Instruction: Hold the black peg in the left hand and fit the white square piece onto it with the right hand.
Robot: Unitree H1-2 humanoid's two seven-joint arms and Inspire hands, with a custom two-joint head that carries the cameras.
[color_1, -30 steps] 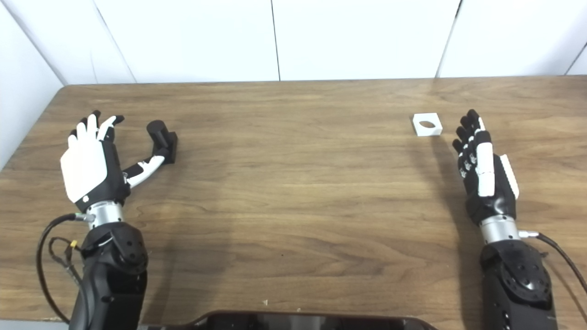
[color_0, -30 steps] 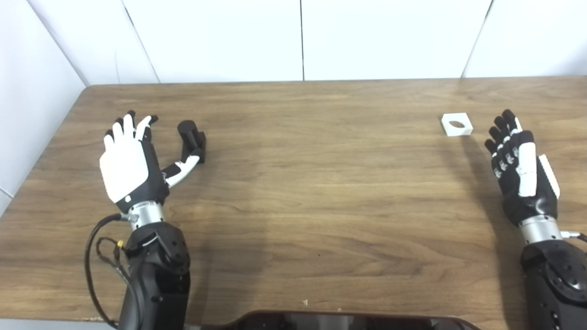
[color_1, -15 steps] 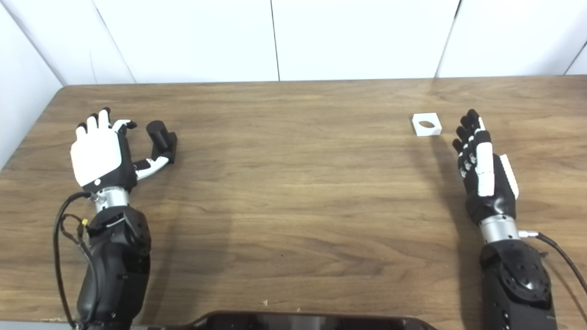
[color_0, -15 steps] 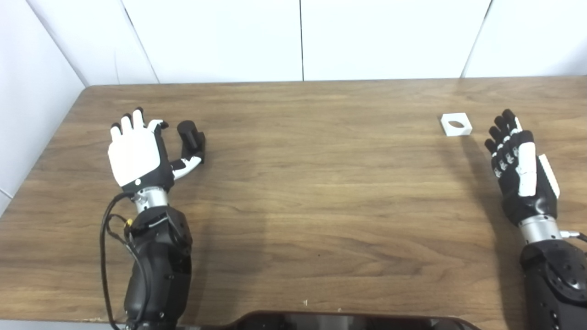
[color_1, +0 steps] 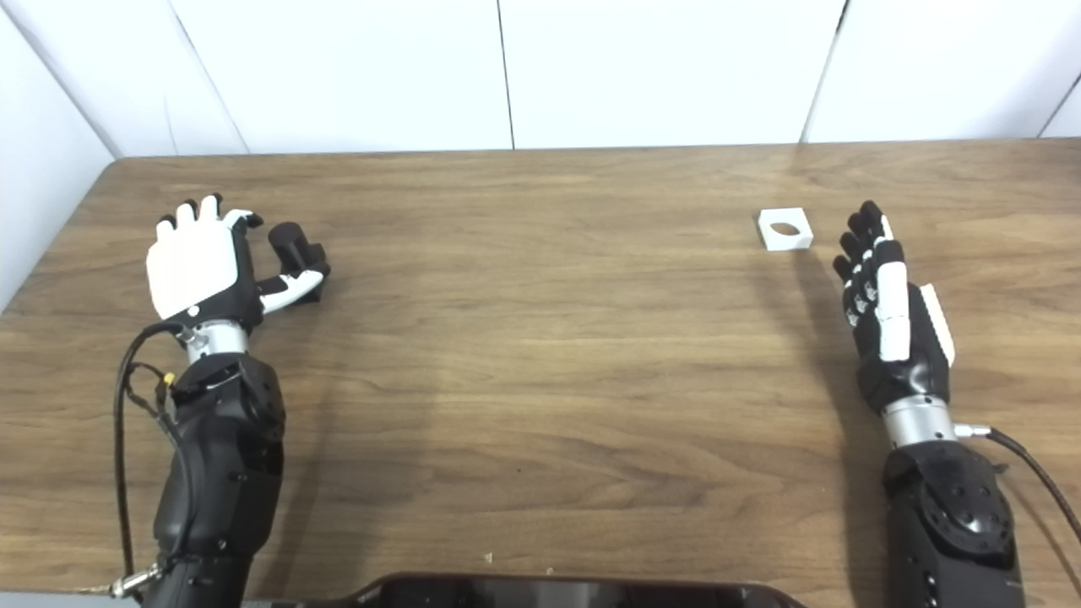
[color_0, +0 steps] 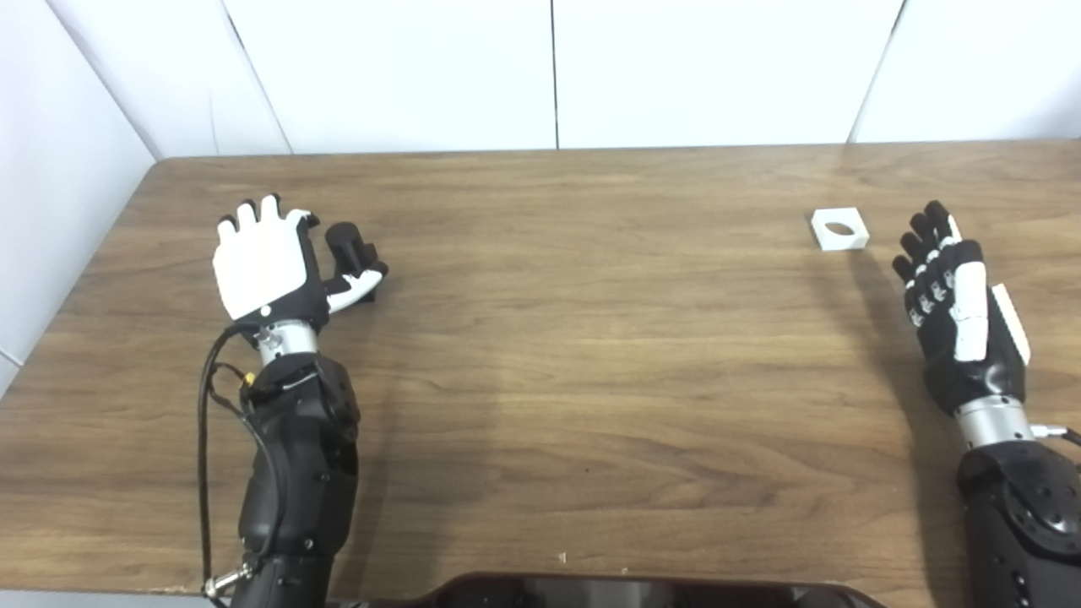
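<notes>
Left hand (color_0: 263, 270): at the far left of the table, white back turned up, fingers spread and reaching away from the robot; it holds nothing.
Black peg (color_0: 344, 241): stands on the table just right of the left hand's fingers, at about their level, with its base hidden behind the thumb.
Left thumb (color_0: 359, 283): stretched out to the right, crossing in front of the peg's lower part; whether it touches the peg cannot be told.
Right hand (color_0: 958, 308): at the right side of the table, turned edge-on, fingers held loosely side by side and slightly curled, pointing far; nothing in it.
White square piece (color_0: 839, 229): lies flat on the table with its round hole up, to the far left of the right hand's fingertips, near them but apart.
Table (color_0: 591, 338): brown wood grain, white wall panels behind it.
</notes>
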